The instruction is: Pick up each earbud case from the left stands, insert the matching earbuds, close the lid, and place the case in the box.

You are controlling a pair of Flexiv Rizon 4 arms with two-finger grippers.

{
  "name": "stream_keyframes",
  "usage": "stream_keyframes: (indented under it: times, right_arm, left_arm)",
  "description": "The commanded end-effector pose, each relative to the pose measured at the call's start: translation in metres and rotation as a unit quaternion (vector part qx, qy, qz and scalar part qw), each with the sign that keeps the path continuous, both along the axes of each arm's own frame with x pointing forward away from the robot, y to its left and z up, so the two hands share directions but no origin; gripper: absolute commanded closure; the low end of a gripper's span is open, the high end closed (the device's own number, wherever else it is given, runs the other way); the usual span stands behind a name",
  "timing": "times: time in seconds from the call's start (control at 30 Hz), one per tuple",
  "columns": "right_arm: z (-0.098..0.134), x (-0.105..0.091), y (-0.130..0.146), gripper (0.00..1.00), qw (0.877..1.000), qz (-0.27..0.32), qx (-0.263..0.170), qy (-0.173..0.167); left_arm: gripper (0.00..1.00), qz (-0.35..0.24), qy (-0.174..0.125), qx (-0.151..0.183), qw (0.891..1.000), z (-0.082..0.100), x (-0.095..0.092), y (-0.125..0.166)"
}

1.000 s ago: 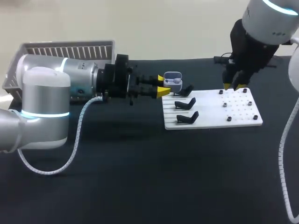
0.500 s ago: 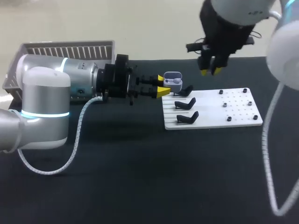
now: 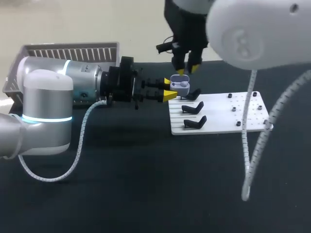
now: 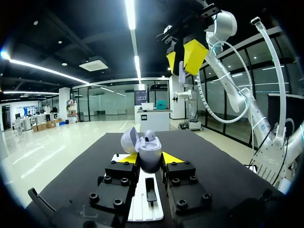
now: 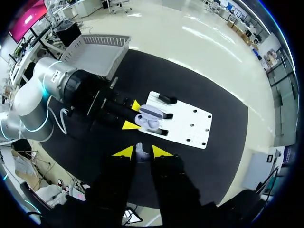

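**Case clamped with lid up, second claw overhead**

My left claw is closed on the open case, with a finger on each side. My right claw hangs just above it, its tips pinched on a small white earbud that I cannot pick out in the head view. The box sits behind my left claw, partly blocked by the arm. I can see a pale earbud in the case.

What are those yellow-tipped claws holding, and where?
The left end effector grips the open pale earbud case by its base's sides; the right end effector pinches a small white earbud.
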State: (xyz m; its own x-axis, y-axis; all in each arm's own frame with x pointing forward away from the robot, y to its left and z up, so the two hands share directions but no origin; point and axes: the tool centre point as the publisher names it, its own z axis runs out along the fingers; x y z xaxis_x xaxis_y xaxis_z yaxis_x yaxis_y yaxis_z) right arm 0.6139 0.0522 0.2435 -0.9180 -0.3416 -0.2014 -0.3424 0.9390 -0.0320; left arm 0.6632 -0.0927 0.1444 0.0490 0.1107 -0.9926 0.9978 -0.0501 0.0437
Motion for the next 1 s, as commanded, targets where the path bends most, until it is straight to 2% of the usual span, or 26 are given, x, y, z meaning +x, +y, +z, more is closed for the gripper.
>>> stream_keyframes:
  times: [0.03,0.47,1.0]
  right_arm:
    - [-0.008,0.008,0.008,1.0,0.999,0.0,-0.015,0.03]
    - [-0.029,0.016,0.011,1.0,0.999,0.022,-0.023,0.041]
    - [-0.042,0.028,0.011,1.0,1.0,0.025,-0.008,0.001]
  left_arm:
    - [1.0,0.002,-0.001,-0.001,1.0,-0.001,-0.001,0.0]
    - [1.0,0.002,-0.001,-0.001,1.0,-0.001,-0.001,0.0]
    - [1.0,0.002,-0.001,-0.001,1.0,-0.001,-0.001,0.0]
